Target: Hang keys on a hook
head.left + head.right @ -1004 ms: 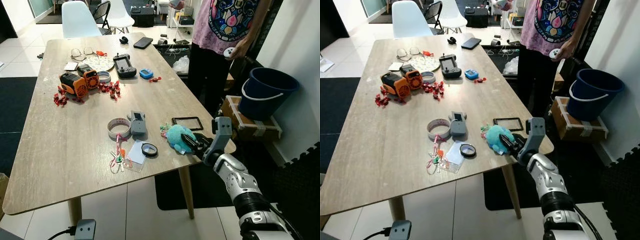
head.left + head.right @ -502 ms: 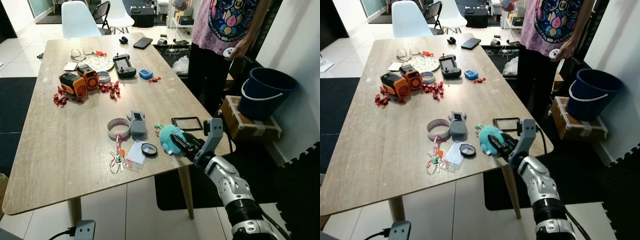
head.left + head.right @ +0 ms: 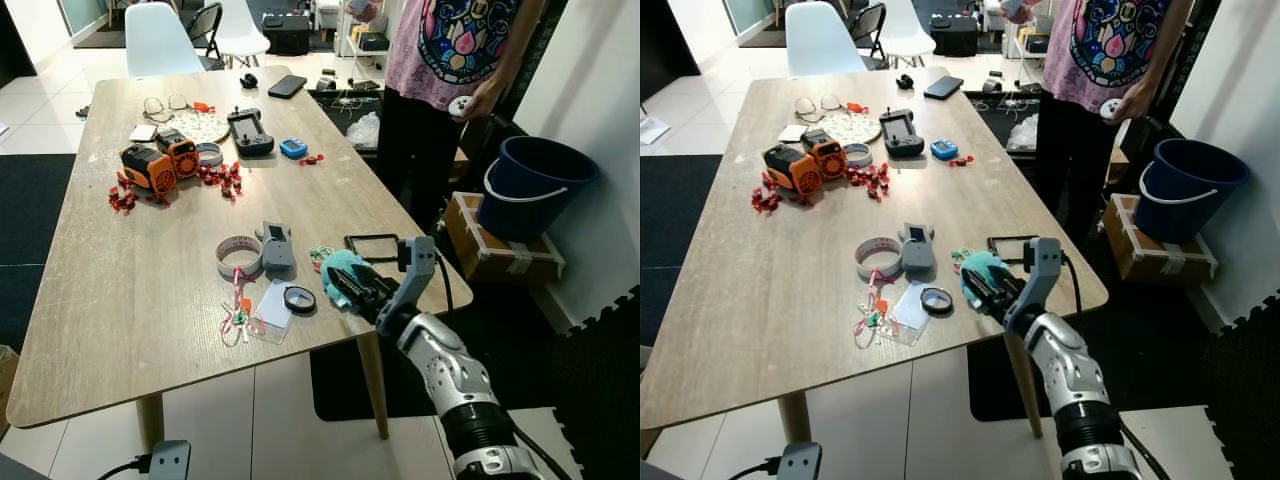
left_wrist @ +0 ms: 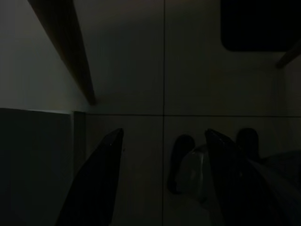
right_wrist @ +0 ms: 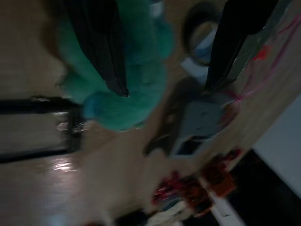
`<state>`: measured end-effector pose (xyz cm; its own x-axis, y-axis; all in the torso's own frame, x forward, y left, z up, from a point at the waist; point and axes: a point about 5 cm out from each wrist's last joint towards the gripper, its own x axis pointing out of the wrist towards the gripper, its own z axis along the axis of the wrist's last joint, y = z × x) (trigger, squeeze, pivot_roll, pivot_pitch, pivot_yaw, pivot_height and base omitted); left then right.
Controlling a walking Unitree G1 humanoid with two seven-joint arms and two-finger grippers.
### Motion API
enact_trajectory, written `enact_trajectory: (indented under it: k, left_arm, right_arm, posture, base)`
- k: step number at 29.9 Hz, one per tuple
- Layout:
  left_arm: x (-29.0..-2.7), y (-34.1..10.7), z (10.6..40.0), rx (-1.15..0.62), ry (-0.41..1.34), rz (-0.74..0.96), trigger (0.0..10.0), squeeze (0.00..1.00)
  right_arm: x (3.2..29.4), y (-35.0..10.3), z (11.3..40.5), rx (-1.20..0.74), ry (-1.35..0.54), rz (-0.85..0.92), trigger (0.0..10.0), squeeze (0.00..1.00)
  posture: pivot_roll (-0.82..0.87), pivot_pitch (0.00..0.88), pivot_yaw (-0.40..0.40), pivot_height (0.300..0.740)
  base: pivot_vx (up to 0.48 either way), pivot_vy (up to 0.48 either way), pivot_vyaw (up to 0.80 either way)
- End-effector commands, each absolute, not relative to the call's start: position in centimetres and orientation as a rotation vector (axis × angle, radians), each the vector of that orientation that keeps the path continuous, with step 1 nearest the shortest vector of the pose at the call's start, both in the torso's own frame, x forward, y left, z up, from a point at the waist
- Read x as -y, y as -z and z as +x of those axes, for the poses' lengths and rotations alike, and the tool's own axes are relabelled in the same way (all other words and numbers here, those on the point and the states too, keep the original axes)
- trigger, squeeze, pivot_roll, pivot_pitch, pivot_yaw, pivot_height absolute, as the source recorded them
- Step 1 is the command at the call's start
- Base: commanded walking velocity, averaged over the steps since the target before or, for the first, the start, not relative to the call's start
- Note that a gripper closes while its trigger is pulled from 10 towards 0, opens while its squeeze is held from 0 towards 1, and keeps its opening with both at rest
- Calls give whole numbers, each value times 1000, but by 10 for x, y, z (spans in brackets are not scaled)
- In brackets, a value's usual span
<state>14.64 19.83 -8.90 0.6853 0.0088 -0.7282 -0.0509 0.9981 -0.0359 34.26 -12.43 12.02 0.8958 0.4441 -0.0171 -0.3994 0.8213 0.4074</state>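
Right gripper (image 3: 343, 284) is hovering right over the fuzzy teal keychain (image 3: 347, 266) near the table's (image 3: 120, 290) front edge.

Its fingers are sitting spread apart, nothing between them, the plush just beneath the tips. The left gripper (image 4: 162, 176) is hanging over dim floor, fingers parted too. A person (image 3: 450, 60) is standing at the far side.

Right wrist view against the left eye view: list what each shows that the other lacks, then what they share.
Right wrist view alone: the open fingers seen from behind, one over the teal plush.
Left eye view alone: the person, blue bucket, white chair and whole table.
Shared: the right gripper, plush, black frame and grey device.
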Motion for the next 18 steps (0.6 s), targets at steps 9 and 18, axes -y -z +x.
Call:
enact_trajectory:
  k: [9, 18]
  left_arm:
    - [-205, 92, 139, -854, -65, -64, 10000, 0]
    - [-206, 92, 140, -853, -69, -68, 10000, 0]
  right_arm:
    - [155, -128, 363, -122, -198, 520, 10000, 0]
    - [161, -145, 372, -37, -149, 329, 10000, 0]
  posture:
    - [66, 98, -38, 740]
    - [67, 94, -39, 740]
  base:
    - [0, 0, 0]
    - [0, 0, 0]
